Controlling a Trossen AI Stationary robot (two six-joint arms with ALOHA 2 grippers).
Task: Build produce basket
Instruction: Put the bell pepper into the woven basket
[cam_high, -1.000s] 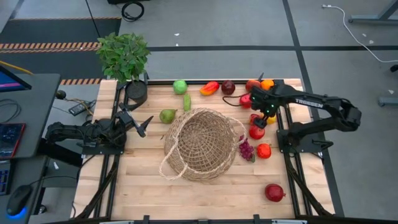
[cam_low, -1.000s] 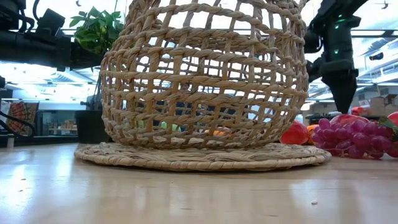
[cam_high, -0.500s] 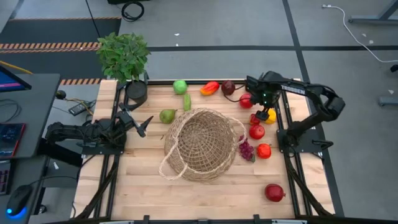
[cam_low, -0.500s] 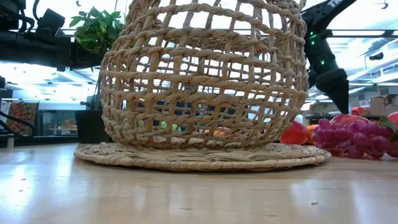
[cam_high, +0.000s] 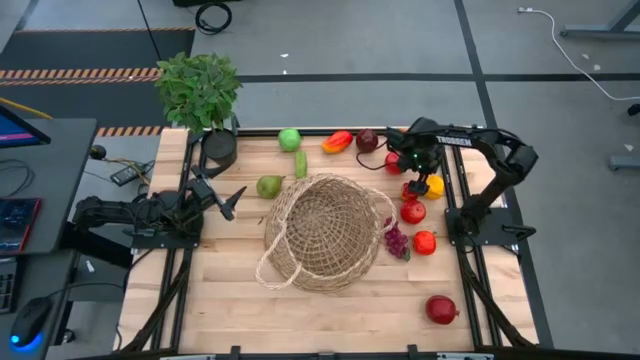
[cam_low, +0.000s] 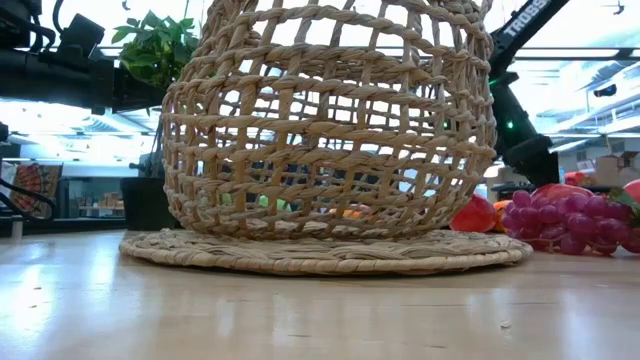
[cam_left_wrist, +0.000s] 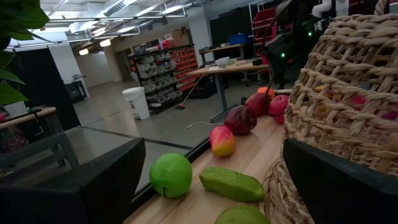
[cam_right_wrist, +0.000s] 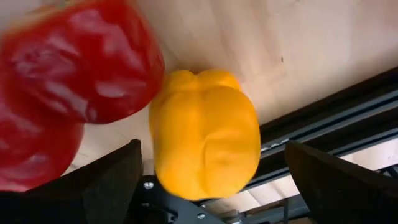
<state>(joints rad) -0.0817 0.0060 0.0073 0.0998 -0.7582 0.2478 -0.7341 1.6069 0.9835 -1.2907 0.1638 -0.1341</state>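
Produce: only right wrist view shows yellow pepper (cam_right_wrist: 205, 134) close.

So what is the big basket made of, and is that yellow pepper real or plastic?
The basket looks like tan woven wicker with a matte finish: you can see twisted strands crossing with open gaps between them. The yellow pepper looks like plastic, probably a toy: its skin is very smooth and evenly colored with a soft shine. From the pictures alone I can't be sure it isn't real.
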